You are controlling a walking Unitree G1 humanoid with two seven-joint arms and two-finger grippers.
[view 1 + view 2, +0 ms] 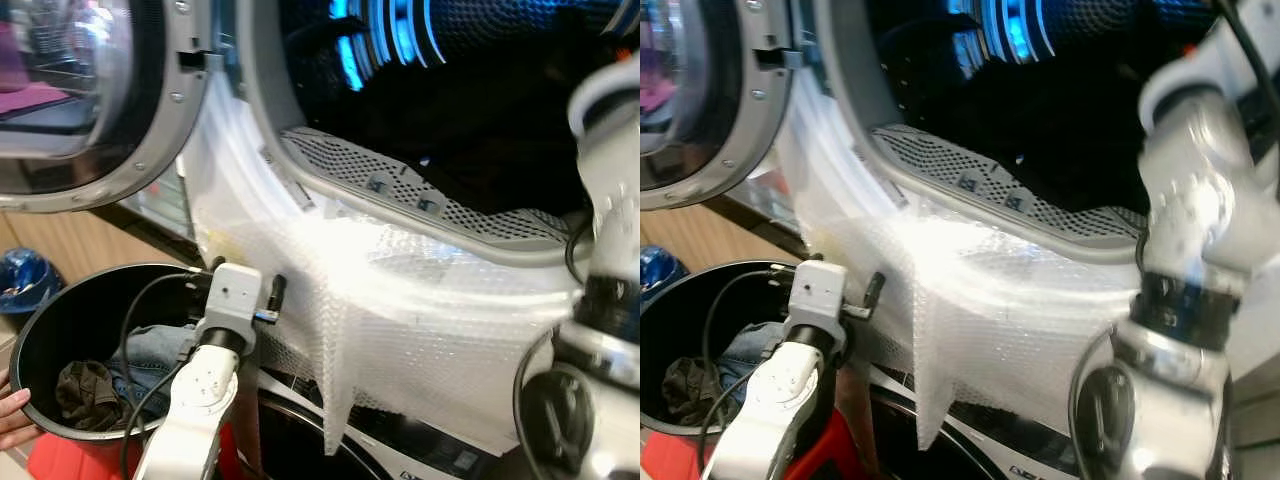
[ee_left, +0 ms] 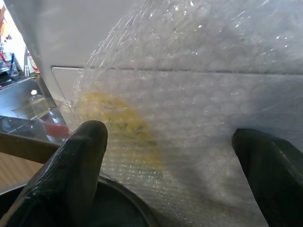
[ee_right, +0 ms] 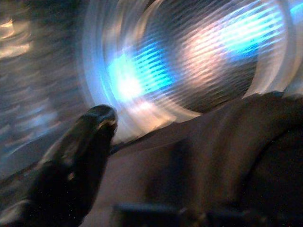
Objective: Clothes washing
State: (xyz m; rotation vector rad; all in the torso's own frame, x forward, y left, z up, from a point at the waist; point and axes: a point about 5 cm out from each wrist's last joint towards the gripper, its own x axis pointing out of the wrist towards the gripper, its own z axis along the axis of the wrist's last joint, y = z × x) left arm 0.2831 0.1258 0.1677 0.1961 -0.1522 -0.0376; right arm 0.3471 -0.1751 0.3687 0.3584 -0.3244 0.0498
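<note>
- Fingers (image 2: pixel 80 161) of the left gripper (image 2: pixel 175 165) stand spread apart, holding nothing, facing bubble wrap (image 1: pixel 400 300) draped over the washer's front, above the black bucket (image 1: pixel 60 310) at lower left.
- Right gripper (image 3: pixel 156 156) reaches into the drum (image 1: pixel 480 90) (blue-lit, upper right); 1 finger shows beside dark cloth (image 3: pixel 227 151), and its grip cannot be told.
- Clothes (image 1: pixel 100 385) lie heaped in the bucket, no clear long axis.
- Washer door (image 1: pixel 90 100) hangs open, upper left.
- Someone's fingertips (image 1: pixel 12 415) touch the bucket's rim, cut off by the frame.
</note>
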